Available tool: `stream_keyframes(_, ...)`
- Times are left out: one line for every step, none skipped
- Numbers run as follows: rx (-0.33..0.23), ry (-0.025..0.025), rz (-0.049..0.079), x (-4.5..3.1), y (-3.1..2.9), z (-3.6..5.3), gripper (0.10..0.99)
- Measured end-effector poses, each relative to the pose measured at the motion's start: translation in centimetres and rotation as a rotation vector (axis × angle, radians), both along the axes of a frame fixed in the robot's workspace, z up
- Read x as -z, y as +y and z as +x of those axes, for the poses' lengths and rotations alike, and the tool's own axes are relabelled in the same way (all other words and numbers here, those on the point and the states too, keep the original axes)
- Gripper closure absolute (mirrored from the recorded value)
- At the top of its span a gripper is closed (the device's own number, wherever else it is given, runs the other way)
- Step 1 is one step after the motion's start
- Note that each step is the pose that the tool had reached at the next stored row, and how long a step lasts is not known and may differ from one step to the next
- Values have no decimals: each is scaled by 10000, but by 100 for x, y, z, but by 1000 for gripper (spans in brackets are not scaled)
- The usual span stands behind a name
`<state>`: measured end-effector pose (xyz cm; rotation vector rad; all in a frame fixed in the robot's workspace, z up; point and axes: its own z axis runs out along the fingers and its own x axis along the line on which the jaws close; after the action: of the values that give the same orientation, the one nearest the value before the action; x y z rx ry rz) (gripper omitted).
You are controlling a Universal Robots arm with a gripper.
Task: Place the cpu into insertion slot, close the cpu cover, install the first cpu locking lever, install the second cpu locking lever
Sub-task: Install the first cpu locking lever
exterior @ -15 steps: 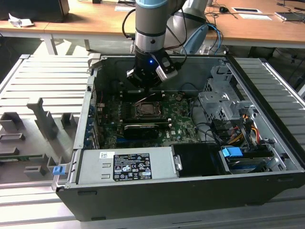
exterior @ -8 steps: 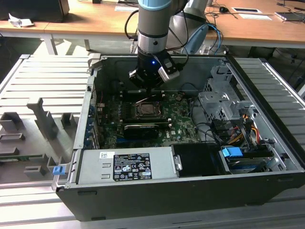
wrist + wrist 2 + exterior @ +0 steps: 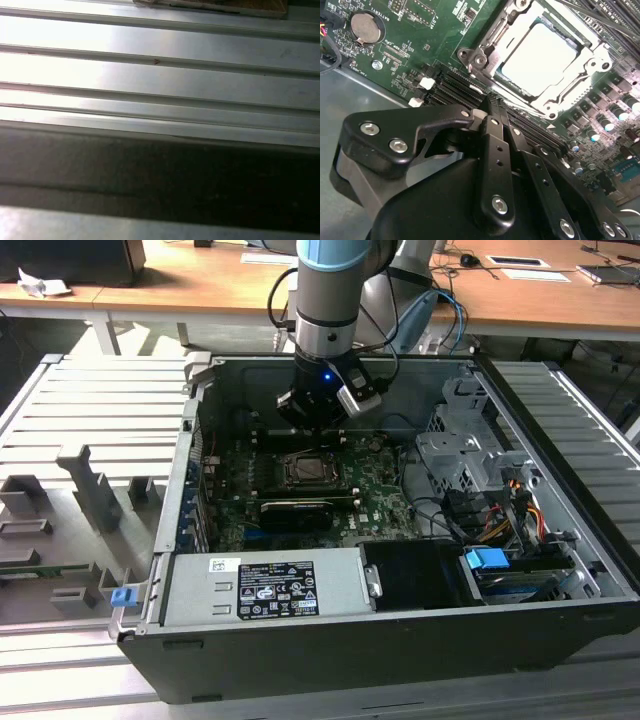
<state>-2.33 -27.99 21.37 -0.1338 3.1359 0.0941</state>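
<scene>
While fingers (image 3: pixel 492 107) meet, the cpu (image 3: pixel 537 57) (seemingly seated) shows close.

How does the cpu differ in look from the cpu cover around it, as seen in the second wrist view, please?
The cpu is a plain, pale, bright square face with no openings; the cpu cover is a grey metal frame with a large square window. The cpu sits inside that window, while the cpu cover lies down around it, closed, with shaped tabs and screws at its edges. Both lie flat on the green board, beyond the shut tool.
</scene>
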Motion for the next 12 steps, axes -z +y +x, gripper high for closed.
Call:
stream_keyframes(-2, 0, 2, 7, 1, 9, 980)
stream_keyframes(-4, -1, 2, 11, 3, 13, 980)
stream_keyframes(-6, -1, 1, 17, 4, 18, 980)
stream_keyframes(-6, -1, 1, 23, 5, 19, 980)
stream_keyframes(-6, -1, 1, 32, 6, 20, 980)
stream_keyframes(-7, 0, 0, 43, 6, 20, 980)
stream_keyframes(-8, 0, 1, 53, 7, 21, 980)
stream_keyframes(-9, 0, 1, 61, 8, 22, 980)
stream_keyframes(-11, 0, 0, 73, 10, 23, 980)
stream_keyframes(-11, -1, -3, 79, 11, 24, 980)
stream_keyframes(-11, 0, -12, 84, 11, 25, 980)
stream_keyframes(-11, 0, -28, 88, 11, 27, 980)
